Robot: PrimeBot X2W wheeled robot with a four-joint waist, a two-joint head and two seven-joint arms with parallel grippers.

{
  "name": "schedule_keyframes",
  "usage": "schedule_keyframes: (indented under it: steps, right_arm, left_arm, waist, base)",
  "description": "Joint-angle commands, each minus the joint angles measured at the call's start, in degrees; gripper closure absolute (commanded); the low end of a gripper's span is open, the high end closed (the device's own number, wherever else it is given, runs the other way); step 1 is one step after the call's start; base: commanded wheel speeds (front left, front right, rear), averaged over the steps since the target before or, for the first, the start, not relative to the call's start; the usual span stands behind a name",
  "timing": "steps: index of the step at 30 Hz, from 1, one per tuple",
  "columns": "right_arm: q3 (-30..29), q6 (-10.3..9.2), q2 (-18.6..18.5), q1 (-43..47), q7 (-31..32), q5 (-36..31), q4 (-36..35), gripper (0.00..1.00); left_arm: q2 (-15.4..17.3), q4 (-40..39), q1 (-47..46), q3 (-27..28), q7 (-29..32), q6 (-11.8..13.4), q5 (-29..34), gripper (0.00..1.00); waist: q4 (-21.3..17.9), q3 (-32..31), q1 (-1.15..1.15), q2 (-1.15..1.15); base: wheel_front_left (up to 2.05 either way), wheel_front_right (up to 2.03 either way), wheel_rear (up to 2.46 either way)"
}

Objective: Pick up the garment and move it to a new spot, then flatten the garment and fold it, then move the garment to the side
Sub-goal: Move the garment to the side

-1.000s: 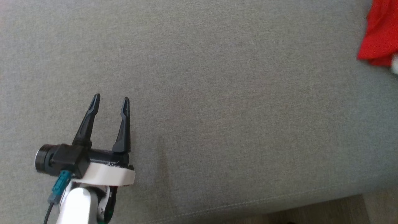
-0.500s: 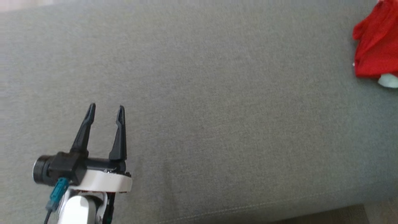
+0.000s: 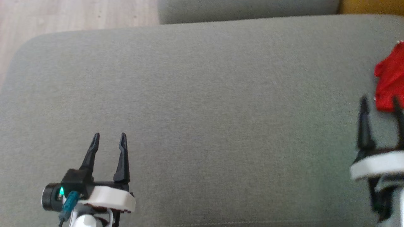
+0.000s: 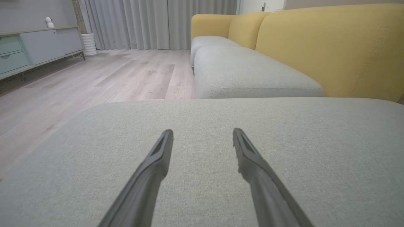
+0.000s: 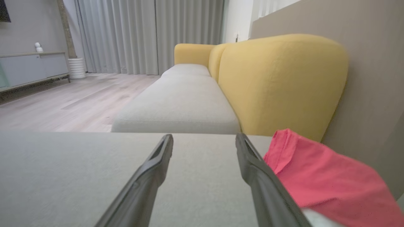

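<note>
Nearest to me, my left pincer is spread and empty over the grey sofa cushion. My right pincer is also spread and pinches nothing. The red garment lies bunched just beyond its fingertips, on the right part of the cushion, near the yellow backrest.

Grey sofa seats, yellow backrests, pale wood floor (curtains behind)

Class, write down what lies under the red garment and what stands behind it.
The red garment lies on the grey cushion; a yellow backrest stands behind. Something pale peeks from beneath; the rest is covered.
</note>
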Motion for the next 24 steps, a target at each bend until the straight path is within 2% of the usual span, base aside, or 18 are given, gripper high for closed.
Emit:
schedule_keyframes:
  steps: [1,7,16,24]
  right_arm:
    - [1.62,-0.04,0.33,0.79,-1.49,-0.54,-2.26,0.00]
    - [4.96,-0.04,3.17,6.02,-5.51,-1.60,2.00,0.00]
    - [5.18,-0.04,3.98,7.74,-10.05,-2.31,10.26,0.00]
    - [5.42,-0.04,4.01,7.41,-11.47,-0.62,12.51,0.00]
  left_arm:
    - [-0.03,-0.95,-0.87,1.74,-0.31,-0.29,0.51,0.00]
    - [-0.01,1.26,-0.39,2.54,-0.31,-1.02,0.73,0.00]
    - [-0.03,2.92,0.18,2.22,-0.31,-2.34,-0.08,0.00]
    - [-0.03,2.94,0.59,2.08,-0.31,-2.29,-0.56,0.00]
  waist:
    - [1.66,-1.57,0.00,0.00]
    - [2.96,-3.29,0.00,0.00]
    - [2.75,-5.32,0.00,0.00]
    - [1.33,-6.07,0.00,0.00]
  base:
    - [0.00,0.00,0.00]
    - [0.00,0.00,0.00]
    - [0.00,0.00,0.00]
    - [0.00,0.00,0.00]
